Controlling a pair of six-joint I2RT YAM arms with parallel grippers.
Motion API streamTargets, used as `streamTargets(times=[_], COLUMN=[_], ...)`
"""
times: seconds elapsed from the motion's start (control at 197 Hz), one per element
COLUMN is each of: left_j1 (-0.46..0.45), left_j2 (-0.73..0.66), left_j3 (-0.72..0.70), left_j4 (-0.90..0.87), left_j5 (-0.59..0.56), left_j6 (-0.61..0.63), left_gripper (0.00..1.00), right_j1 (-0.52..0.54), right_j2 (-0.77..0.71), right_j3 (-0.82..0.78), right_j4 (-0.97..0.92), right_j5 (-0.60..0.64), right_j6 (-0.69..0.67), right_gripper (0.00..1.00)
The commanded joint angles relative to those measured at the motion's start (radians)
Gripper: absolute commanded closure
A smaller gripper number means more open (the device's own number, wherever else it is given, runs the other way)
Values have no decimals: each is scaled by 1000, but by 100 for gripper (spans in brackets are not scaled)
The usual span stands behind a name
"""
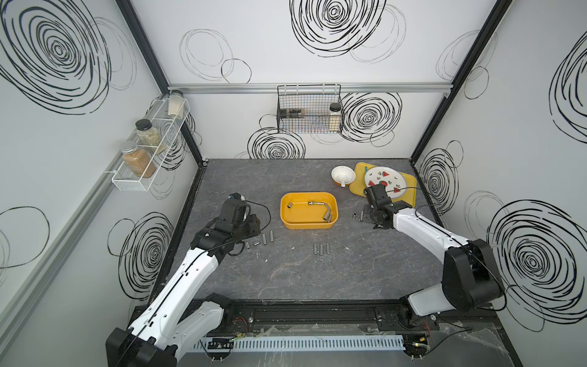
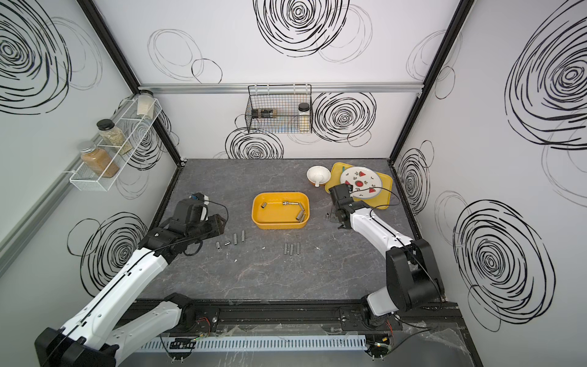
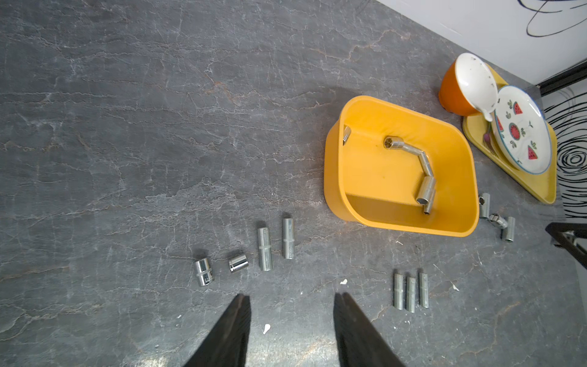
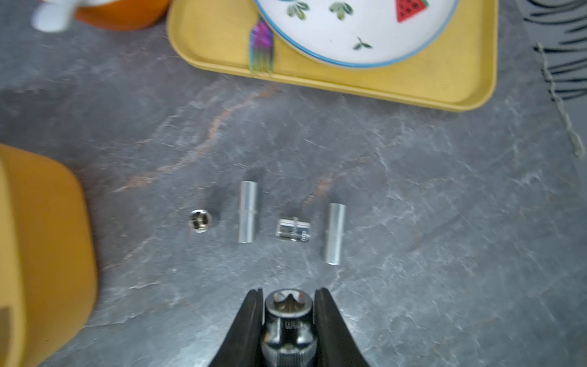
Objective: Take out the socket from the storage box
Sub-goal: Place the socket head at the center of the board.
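Note:
The storage box [image 1: 306,226] [image 2: 279,225] [image 3: 333,171] [image 4: 47,238], a deep yellow-orange tub, stands mid-table with several chrome sockets [image 1: 327,216] [image 3: 425,187] lying in it. My right gripper [image 4: 289,292] [image 1: 366,215] hangs right of the box, just above the table, shut on a short chrome socket [image 4: 288,321] whose open end faces outward. Several sockets [image 4: 247,211] lie on the table in front of it. My left gripper [image 3: 292,297] [image 1: 254,222] is open and empty, left of the box, above a row of sockets [image 3: 263,251] [image 1: 263,240].
Three thin sockets [image 3: 410,290] [image 1: 321,248] lie in front of the box. At the back right, a flat yellow tray [image 1: 409,190] [image 4: 413,89] carries a watermelon plate [image 1: 385,181] and a fork [image 4: 261,47]. An orange bowl [image 1: 343,176] with a white spoon stands beside it.

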Motion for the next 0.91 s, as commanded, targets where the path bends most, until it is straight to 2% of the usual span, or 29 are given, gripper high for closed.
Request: streamTargets(times=[0.0, 0.249, 0.406, 0.675, 0.908], left_j1=[5, 5, 5, 6, 6], left_j2=[-1, -4, 0, 1, 6], left_j3=[-7, -8, -8, -11, -10], left_j4=[40, 44, 46, 47, 47], left_j5=[15, 32, 45, 48, 49], left_j6=[17, 22, 27, 26, 26], left_gripper=[50, 50, 50, 50, 50], right_j1=[-54, -146, -196, -225, -226], right_j2=[-52, -3, 43, 131, 172], right_j3=[-56, -108, -120, -111, -109], right_j4=[63, 108, 157, 193, 196], right_j5=[29, 63, 24, -46, -55], right_j6=[44, 77, 80, 82, 87], right_gripper=[79, 79, 79, 79, 78])
